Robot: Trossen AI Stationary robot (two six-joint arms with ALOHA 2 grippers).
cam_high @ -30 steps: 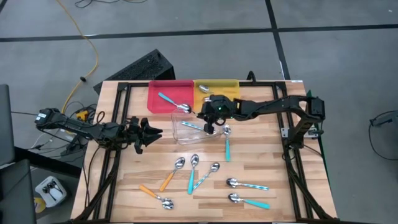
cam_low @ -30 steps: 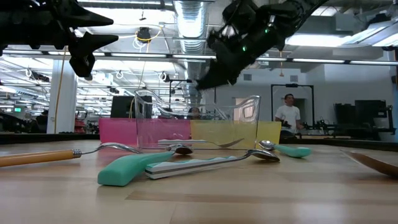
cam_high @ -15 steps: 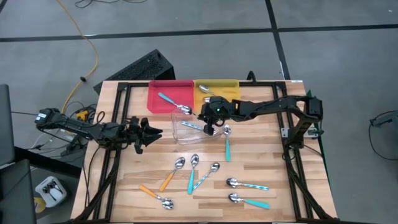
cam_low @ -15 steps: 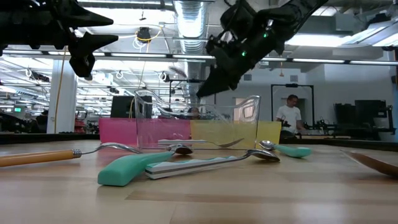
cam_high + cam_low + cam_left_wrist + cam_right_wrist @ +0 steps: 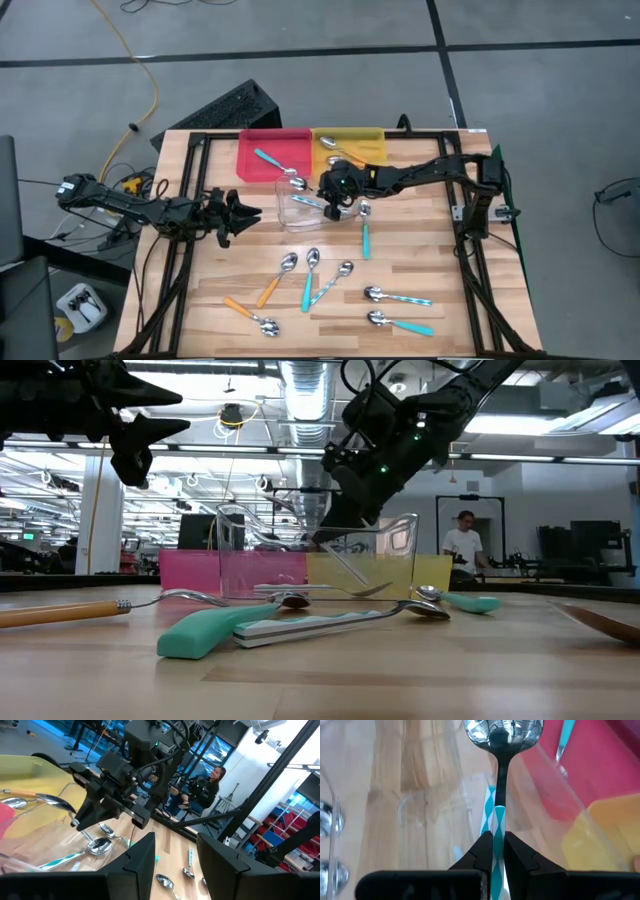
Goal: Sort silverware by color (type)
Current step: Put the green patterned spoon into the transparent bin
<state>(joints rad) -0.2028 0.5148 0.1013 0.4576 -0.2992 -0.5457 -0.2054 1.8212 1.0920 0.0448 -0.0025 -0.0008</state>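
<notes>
**Right arm holds a striped spoon over the clear tray**

From above, we see the right arm reaching from the desk's point(image 5: 420, 250) right edge across to the clear tray point(image 5: 312, 207), its right gripper point(image 5: 334, 202) tilted down over the tray's right part. A pale-blue spoon point(image 5: 308, 202) lies in the clear tray. The red tray point(image 5: 258, 143) holds one teal-handled spoon point(image 5: 272, 163), and the yellow tray point(image 5: 368, 140) holds an orange-handled one point(image 5: 343, 153). Another teal spoon point(image 5: 365, 228) lies just right of the clear tray. Six more spoons are scattered over the desk's near half, among them an orange-handled spoon point(image 5: 250, 315) near the left front. The left arm stretches in from the left, level, with the left gripper point(image 5: 247, 213) off the clear tray's left side.

At desk height, we see the right gripper point(image 5: 335, 525) angled steeply down at the clear tray's point(image 5: 400, 545) rim, and the left gripper point(image 5: 135, 445) hanging high, well above the spoons.

In the left wrist view, the left fingers point(image 5: 142, 860) stand spread with nothing between them, facing the right gripper point(image 5: 75, 822) across the tray.

In the right wrist view, the right fingers point(image 5: 482, 851) pinch the striped handle of a held spoon point(image 5: 499, 770), its shiny bowl pointing away over the clear tray point(image 5: 420, 810).
</notes>
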